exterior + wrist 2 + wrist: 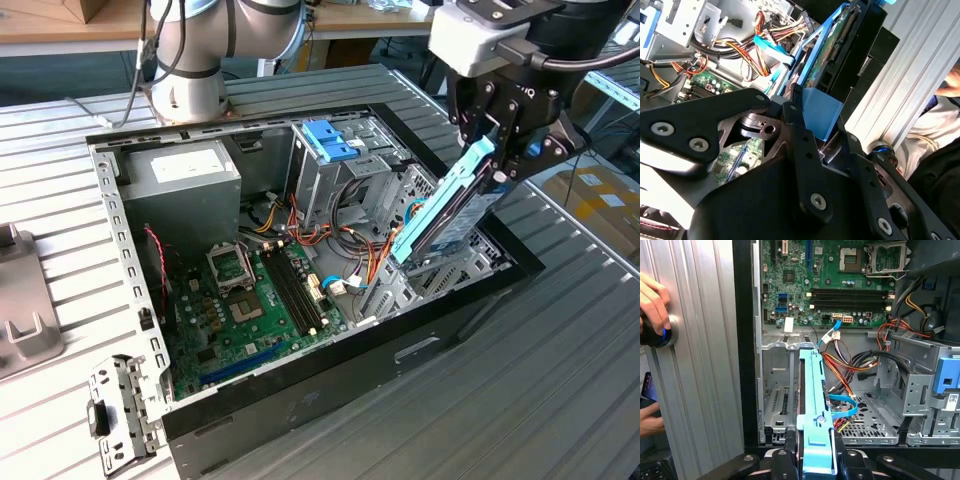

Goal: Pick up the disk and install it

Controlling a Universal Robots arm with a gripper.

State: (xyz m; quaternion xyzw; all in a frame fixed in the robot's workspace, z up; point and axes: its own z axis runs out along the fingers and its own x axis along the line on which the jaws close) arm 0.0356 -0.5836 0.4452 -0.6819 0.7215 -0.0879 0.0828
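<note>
The disk [445, 210], a flat drive framed by light blue rails, hangs tilted on edge over the open computer case [300, 400] at the exterior view's right. My gripper [503, 150] is shut on its upper end. The disk's lower end dips into the metal drive bay [425, 275] near the case's front corner. In the first wrist view the blue rail of the disk [815, 405] runs out from between my fingers [785, 460] toward the bay's slots [780, 390]. In the second wrist view the disk [827, 55] shows edge-on beyond my gripper [815, 130].
Inside the case are a grey power-supply box [185, 185], a motherboard [250, 300], a drive cage topped by a blue bracket [330, 140], and loose coloured cables [330, 240] beside the bay. A person's hand [655, 305] rests on a knob outside the case. A metal bracket [120, 410] lies on the table.
</note>
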